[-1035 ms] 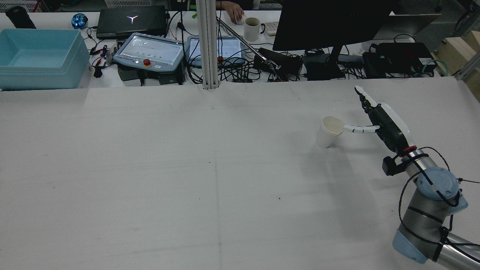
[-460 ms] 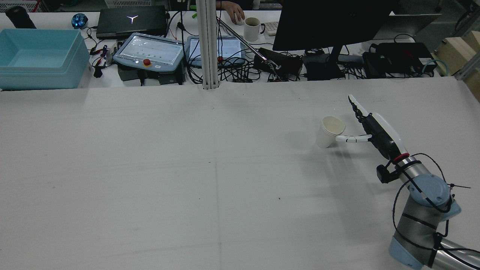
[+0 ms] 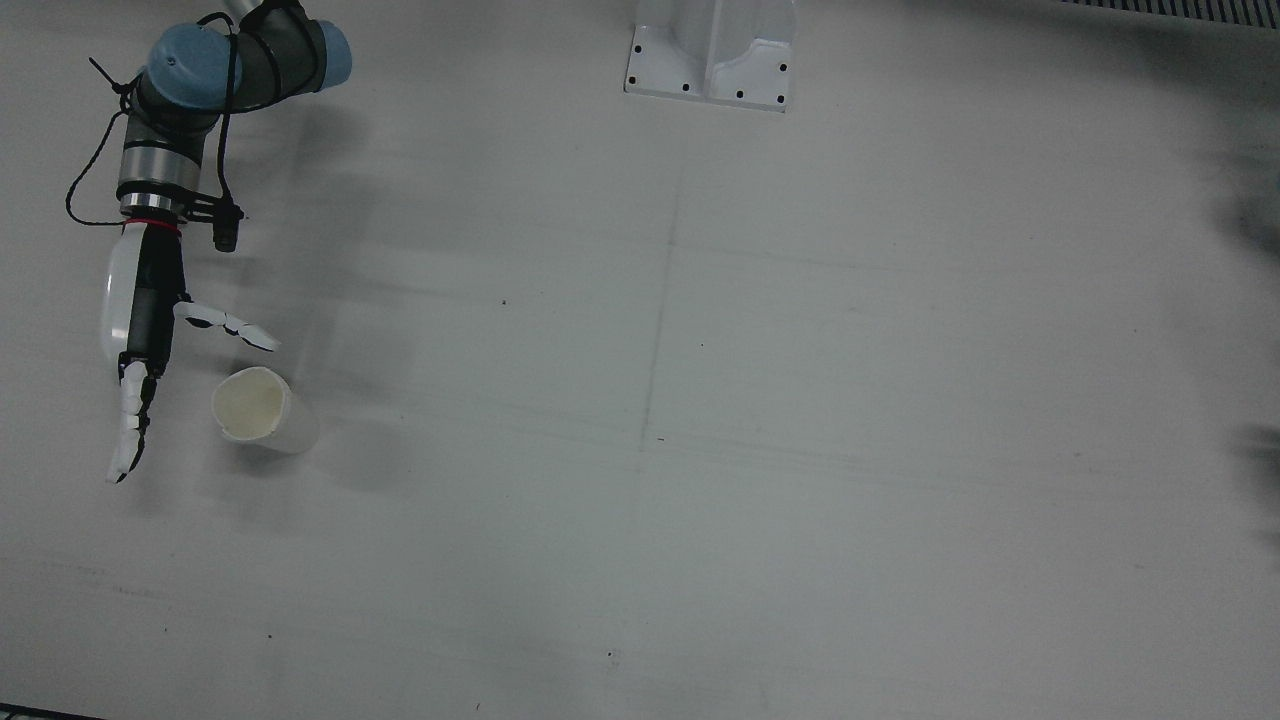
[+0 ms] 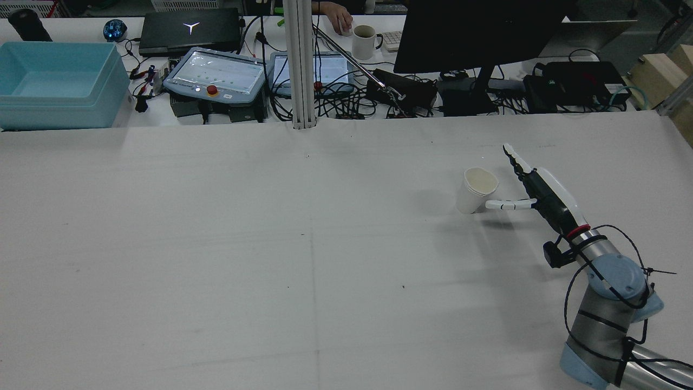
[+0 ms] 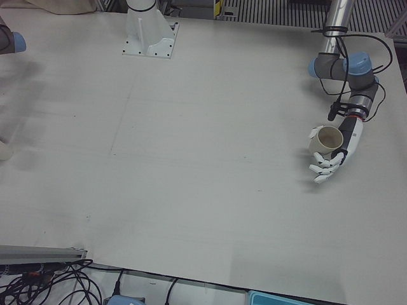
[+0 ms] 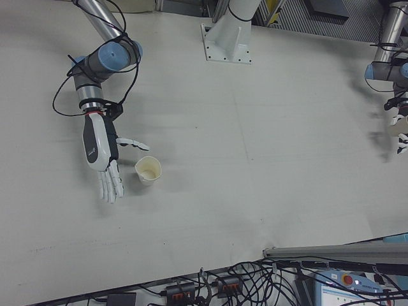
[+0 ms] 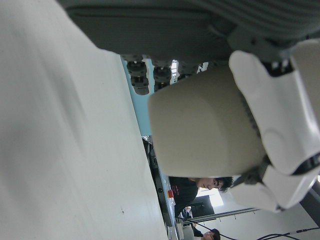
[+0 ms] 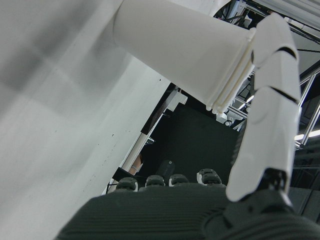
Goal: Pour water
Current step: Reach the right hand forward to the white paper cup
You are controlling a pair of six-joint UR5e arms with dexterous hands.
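Two cups: left hand [image 5: 331, 159] had fingers wrapped round held cup [image 5: 329, 138]. Table cup [image 4: 476, 190] stood upright just left of right hand [image 4: 536, 187] in rear view, its fingers [image 4: 511, 153] spread, holding nothing; thumb contact unclear.

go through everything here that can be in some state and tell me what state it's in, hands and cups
Right hand: open, beside the standing cup, holding nothing.
Standing cup: upright on the table, interior contents unclear.
Left hand: shut on the held cup.
Held cup: off the table, mouth facing the camera.

Left robot hand [image 6: 400, 141] and its cup [image 6: 400, 125] cut off at right-front view's edge.
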